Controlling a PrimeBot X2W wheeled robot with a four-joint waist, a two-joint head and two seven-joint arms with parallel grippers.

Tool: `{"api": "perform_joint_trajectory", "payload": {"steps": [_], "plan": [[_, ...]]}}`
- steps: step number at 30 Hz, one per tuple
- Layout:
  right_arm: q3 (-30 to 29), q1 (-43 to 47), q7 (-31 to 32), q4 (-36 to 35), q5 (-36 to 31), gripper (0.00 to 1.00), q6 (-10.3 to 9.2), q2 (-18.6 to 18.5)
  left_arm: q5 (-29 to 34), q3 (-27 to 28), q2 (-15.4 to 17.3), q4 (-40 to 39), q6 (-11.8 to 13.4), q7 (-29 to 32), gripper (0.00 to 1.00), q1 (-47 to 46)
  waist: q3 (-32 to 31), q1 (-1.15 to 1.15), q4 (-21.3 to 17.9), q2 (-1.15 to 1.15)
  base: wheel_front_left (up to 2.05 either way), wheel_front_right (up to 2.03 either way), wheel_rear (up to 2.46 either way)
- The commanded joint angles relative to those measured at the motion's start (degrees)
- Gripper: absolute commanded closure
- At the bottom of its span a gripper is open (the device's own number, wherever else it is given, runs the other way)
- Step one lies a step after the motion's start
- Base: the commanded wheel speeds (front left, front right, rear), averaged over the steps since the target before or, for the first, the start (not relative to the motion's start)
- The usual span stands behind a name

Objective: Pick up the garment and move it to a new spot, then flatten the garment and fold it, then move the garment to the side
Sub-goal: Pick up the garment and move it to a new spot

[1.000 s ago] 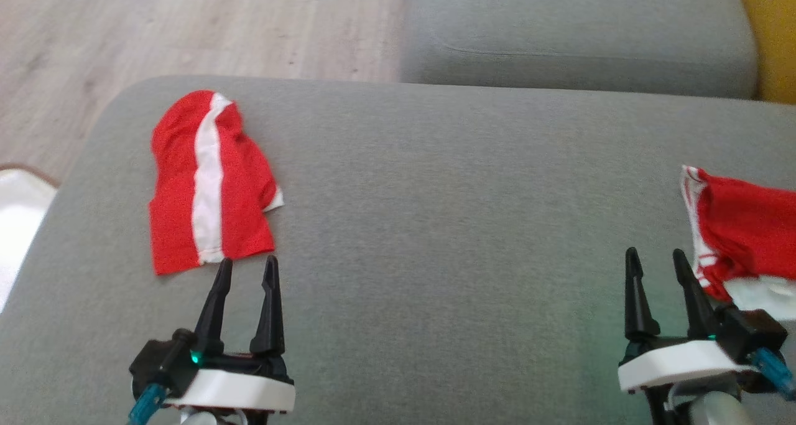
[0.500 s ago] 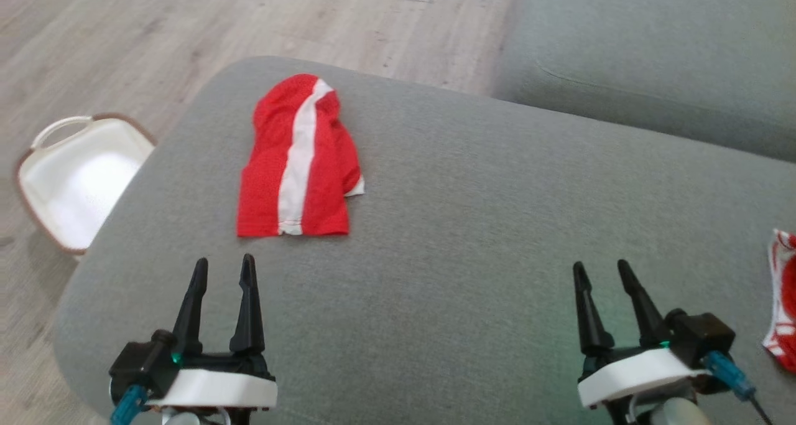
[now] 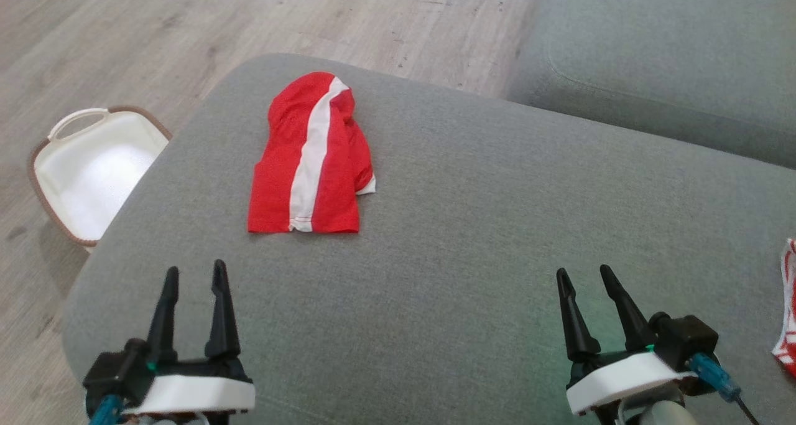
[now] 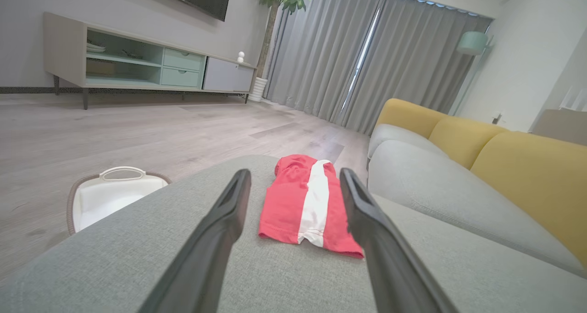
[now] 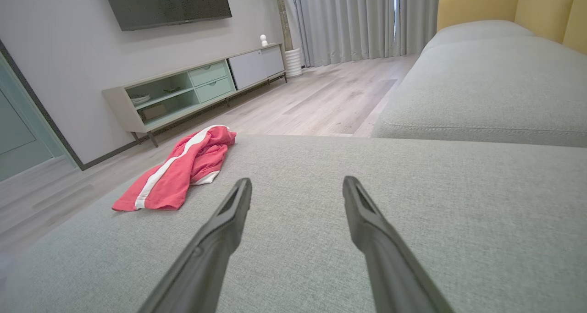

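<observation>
A folded red garment with a white stripe lies near the far left corner of the grey sofa cushion. It also appears in the left wrist view ahead of the fingers and in the right wrist view off to the left. My left gripper hovers open over the cushion, short of the garment's near hem. My right gripper is open too, far to the right over bare cushion. Neither holds anything.
A second red-and-white cloth pokes in at the right edge. A white basket with a brown rim stands on the wooden floor left of the cushion. Another grey seat lies beyond, with yellow backrests.
The camera has swung left, so the basket came into view and the right-hand cloth slid to the edge. My left gripper sits farther from the garment's hem.
</observation>
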Motion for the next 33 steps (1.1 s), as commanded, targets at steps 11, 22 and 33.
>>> {"api": "perform_joint_trajectory", "payload": {"steps": [11, 22, 33], "plan": [[-1.68, -4.55, 0.65, -4.28, -3.37, 0.0, 0.37, -0.31, 3.45, 3.47, 4.9, 3.63, -0.33, -0.22, 0.0, -11.57, 6.78, 0.0, -5.81, 0.0, 0.0, 0.0, 0.0], [-6.43, -8.37, 4.13, -12.52, -8.39, 0.0, 0.37, -0.31, -1.22, -8.66, 18.62, 22.81, -0.33, 16.82, 0.0, -35.17, 16.9, 0.0, -11.29, 0.0, 0.0, 0.0, 0.0], [-7.55, -9.97, 5.06, -16.98, -8.61, 0.0, 0.37, -0.31, -15.0, -20.07, 26.2, 36.94, -0.33, 32.29, 0.0, -43.76, 21.24, 0.0, -15.77, 0.0, 0.0, 0.0, 0.0]]}}
